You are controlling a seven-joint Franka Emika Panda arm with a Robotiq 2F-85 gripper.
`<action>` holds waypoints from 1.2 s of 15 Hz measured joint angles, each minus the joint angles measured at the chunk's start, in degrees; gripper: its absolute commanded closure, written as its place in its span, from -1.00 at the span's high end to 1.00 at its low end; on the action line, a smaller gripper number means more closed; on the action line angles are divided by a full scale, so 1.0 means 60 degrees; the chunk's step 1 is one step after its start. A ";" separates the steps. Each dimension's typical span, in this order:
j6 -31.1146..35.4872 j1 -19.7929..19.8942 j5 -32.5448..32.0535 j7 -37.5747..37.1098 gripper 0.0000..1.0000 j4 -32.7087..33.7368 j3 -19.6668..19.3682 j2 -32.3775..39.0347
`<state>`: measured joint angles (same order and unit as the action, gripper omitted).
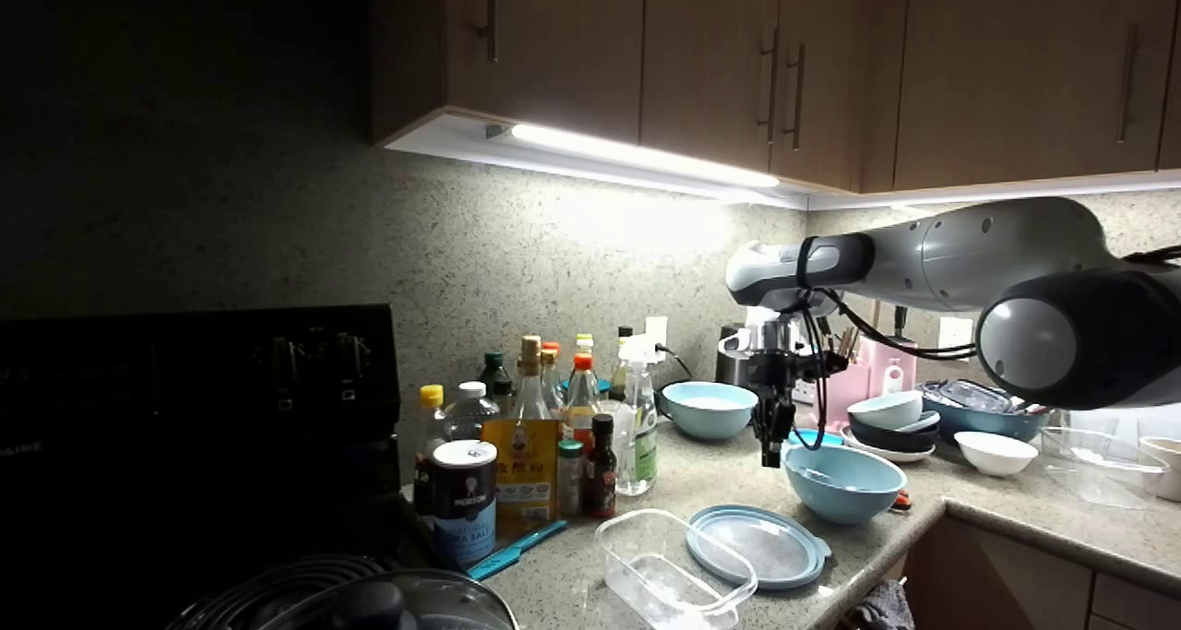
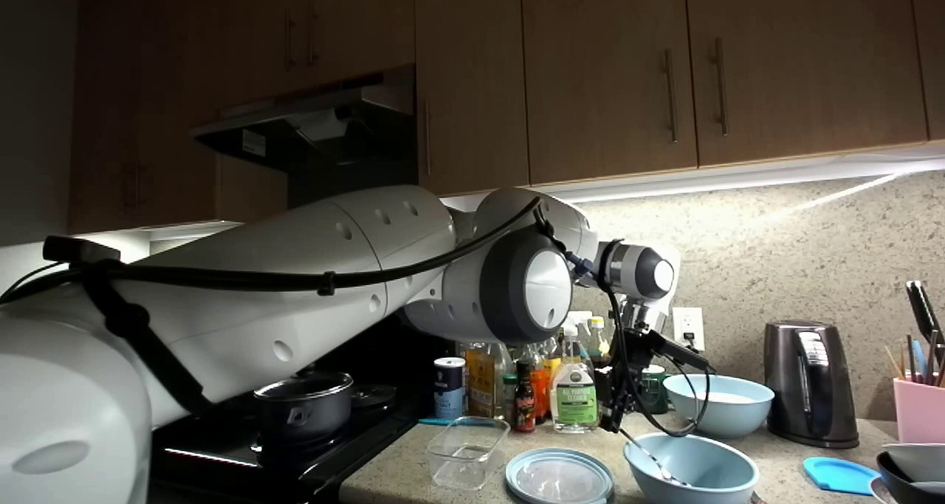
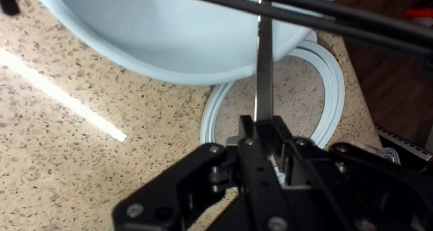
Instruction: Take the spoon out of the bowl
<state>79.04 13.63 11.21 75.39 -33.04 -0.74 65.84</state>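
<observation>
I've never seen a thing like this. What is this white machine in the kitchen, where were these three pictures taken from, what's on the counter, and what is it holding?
The machine is a white, jointed robot arm, ending in a black two-fingered gripper that works like a simple hand. Two pictures come from cameras standing away from the arm; the close-up comes from a camera on its wrist, looking past the gripper.

The gripper is closed on the handle of a shiny metal spoon, whose lower end is inside a wide, deep, light-blue round bowl. That bowl stands on a speckled beige countertop. Near it are a flat, round, clear lid with a pale-blue rim and a clear rectangular container. Farther back is a see-through spray bottle with a green label.
</observation>
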 measured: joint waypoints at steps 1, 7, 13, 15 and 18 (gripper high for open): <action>0.0002 -0.0029 0.0000 0.0000 -0.87 0.0034 0.0002 -0.0016; -0.0006 -0.0668 0.0000 -0.0272 -0.87 0.0204 0.0006 -0.0210; -0.0195 -0.2106 -0.0065 -0.1557 -0.87 0.0075 -0.0042 -0.0211; -0.0195 -0.2510 -0.0109 -0.1811 -0.87 -0.0014 -0.0102 -0.0206; -0.0268 -0.2844 -0.0113 -0.1868 -0.87 -0.0175 -0.0149 -0.0204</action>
<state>77.43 -3.43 10.53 64.18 -34.09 -1.64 64.62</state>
